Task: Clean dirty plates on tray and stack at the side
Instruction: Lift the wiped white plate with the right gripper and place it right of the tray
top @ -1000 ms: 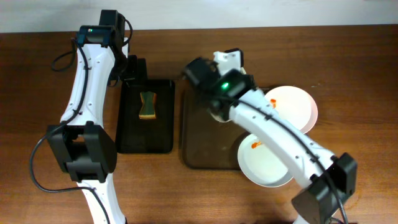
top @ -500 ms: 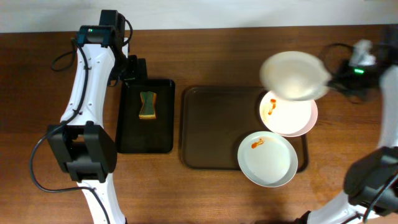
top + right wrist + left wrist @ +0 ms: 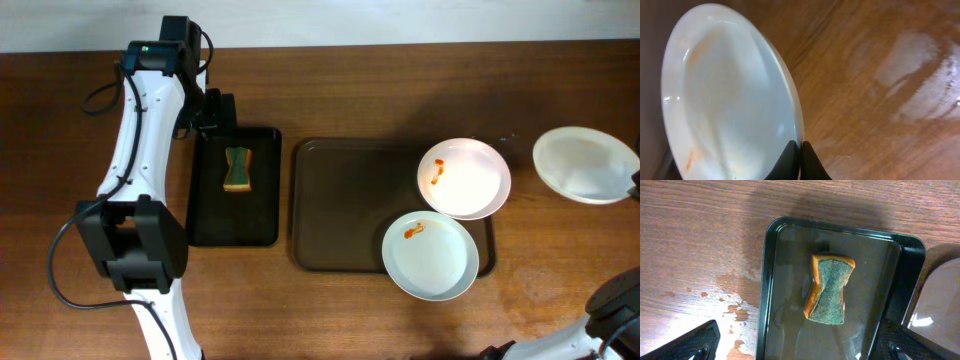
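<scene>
overhead view of a wooden bench (image 3: pixel 330 90). the brown tray (image 3: pixel 340 200) is sitting in the middle of the frame. two plates (image 3: pixel 464 178) are lying on its right part, each showing a small orange-red smear, the lower one (image 3: pixel 431 255) overlapping the tray's bottom rim.

the third plate (image 3: pixel 585 165) is hanging at the far right edge of the frame, off the tray and well apart from its rim, over bare bench. in the right wrist view the right fingers (image 3: pixel 800 157) are pinching this plate's (image 3: pixel 725 95) rim at the bottom centre of the frame, closed tight on it. the plate is tilting up and to the left from them. faint orange streaks are showing near its lower left edge, so it is probably not fully clean.

at the upper left of the overhead view, the sponge (image 3: pixel 237 168) is lying in the black tray (image 3: pixel 215 220). in the left wrist view the left fingers (image 3: pixel 797 347) are spread wide, one tip in each bottom corner of the frame, holding nothing. the sponge (image 3: pixel 829 289) is lying just above the gap between them, its long axis running up and down the frame, so its narrow waist is facing the fingers' closing line.

the left arm is by far the nearer to the sponge. the third plate is hanging across the whole width of the frame from it.
</scene>
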Robot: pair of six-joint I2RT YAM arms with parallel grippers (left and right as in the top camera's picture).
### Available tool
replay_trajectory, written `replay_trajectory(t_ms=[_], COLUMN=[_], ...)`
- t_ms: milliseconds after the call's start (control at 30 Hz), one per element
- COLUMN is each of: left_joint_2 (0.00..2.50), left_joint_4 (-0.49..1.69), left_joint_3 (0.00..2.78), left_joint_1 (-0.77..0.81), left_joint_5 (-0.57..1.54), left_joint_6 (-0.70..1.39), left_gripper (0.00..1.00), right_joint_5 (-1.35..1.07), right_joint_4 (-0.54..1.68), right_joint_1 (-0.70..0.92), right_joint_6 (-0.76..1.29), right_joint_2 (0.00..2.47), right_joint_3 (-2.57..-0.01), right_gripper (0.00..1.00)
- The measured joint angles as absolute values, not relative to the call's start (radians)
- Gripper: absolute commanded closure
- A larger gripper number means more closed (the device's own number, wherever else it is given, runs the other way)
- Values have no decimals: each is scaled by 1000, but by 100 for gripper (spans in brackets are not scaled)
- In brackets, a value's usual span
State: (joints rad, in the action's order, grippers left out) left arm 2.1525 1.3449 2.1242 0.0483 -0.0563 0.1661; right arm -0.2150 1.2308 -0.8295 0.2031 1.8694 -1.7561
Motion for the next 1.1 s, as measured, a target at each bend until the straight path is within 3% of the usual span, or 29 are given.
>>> replay_trajectory(t_ms=[367,400,433,467,567,767,900,933,1000,1100], left_joint_2=[2152,2152,2152,2152,2152,2152,2152,2152,2152,2152], left_joint_4=[1344,1343,1343,1343,1343,1343,1343,1343,1343,1343], left_joint_3=[2124,2124,2124,2124,2124,2124,2124,2124,2124,2124], left_joint_1=[48,48,48,48,48,48,48,48,48,48], left_joint_5=[-56,-56,-56,-56,-56,-56,-56,-56,-56,-56], left_joint_6=[166,166,166,166,166,166,166,166,166,166], left_gripper=[0,0,0,0,0,0,0,0,0,0], right_joint_5=[-89,-86,-86,-87,-120,-230,-242,-243,-245,-246], right_joint_4=[994,959,941,942,976,1179,1360,1396,1465,1563], right_joint_1=[-830,-830,-830,-830,-830,-799,-680,-636,-568,-495], right_joint_6=[271,275,281,285,270,183,134,126,115,110], right_joint_2=[1874,1874,1875,1876,1876,1884,1874,1858,1816,1742], right_joint_3=[-1518,-1488,-1461,-1448,-1446,-1639,-1788,-1804,-1806,-1809], right_gripper=[96,92,72,59,48,48,49,51,65,66])
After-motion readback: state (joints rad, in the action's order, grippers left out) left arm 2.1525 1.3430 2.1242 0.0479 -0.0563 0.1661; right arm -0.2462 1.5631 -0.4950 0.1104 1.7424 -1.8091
